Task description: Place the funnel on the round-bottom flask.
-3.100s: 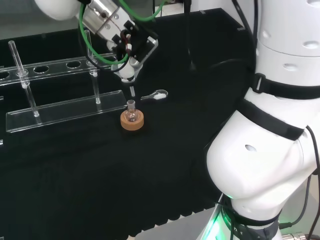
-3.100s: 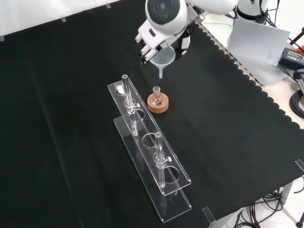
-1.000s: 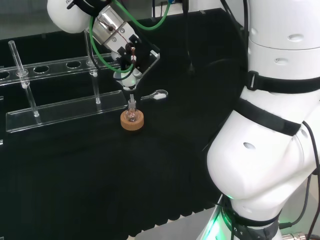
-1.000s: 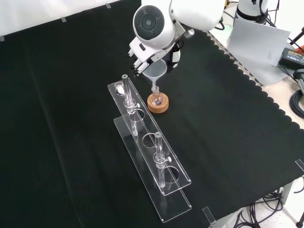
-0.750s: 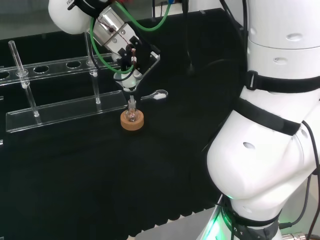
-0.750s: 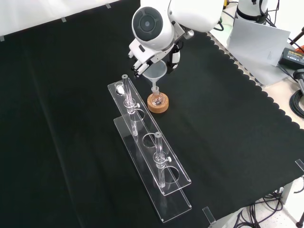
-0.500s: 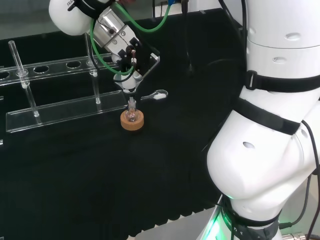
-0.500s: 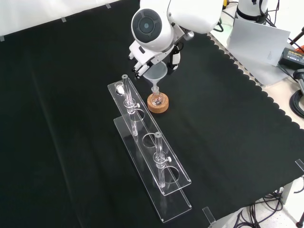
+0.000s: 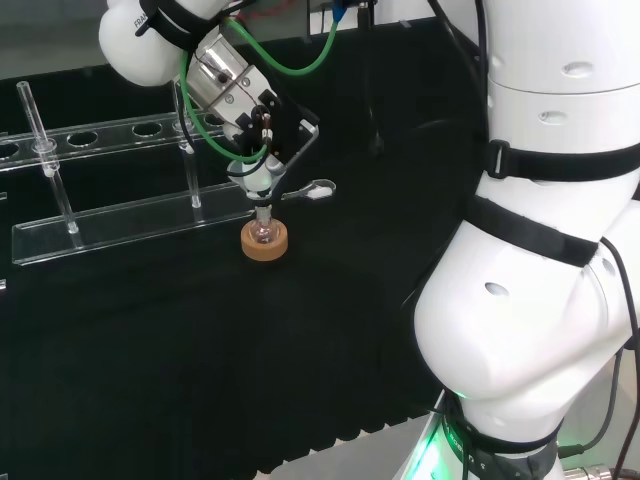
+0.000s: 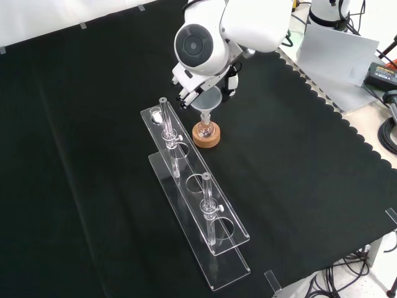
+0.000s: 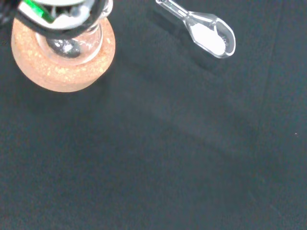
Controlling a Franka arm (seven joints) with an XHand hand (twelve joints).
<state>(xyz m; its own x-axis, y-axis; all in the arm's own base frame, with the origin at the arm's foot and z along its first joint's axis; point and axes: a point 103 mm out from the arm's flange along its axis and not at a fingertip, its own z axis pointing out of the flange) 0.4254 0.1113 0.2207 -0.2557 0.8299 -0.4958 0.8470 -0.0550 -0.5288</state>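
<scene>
A small round-bottom flask stands upright on a cork ring beside the clear rack. Right above it the hand is shut on a clear funnel, fingers curled round the cone. The funnel's stem points straight down into the flask's neck. From the front, the funnel sits over the flask and cork ring, with the hand partly behind the arm's round-capped link. Up close in the wrist view, the flask rests in its cork ring.
A long clear test-tube rack with upright tubes stands just left of the flask in the front view; the same rack runs along the left of the head view. A clear spoon holding white powder lies near the cork ring.
The hand has come down and slightly sideways with the funnel. The stem, which hung above and beside the flask 3 s ago, now reaches into its neck.
</scene>
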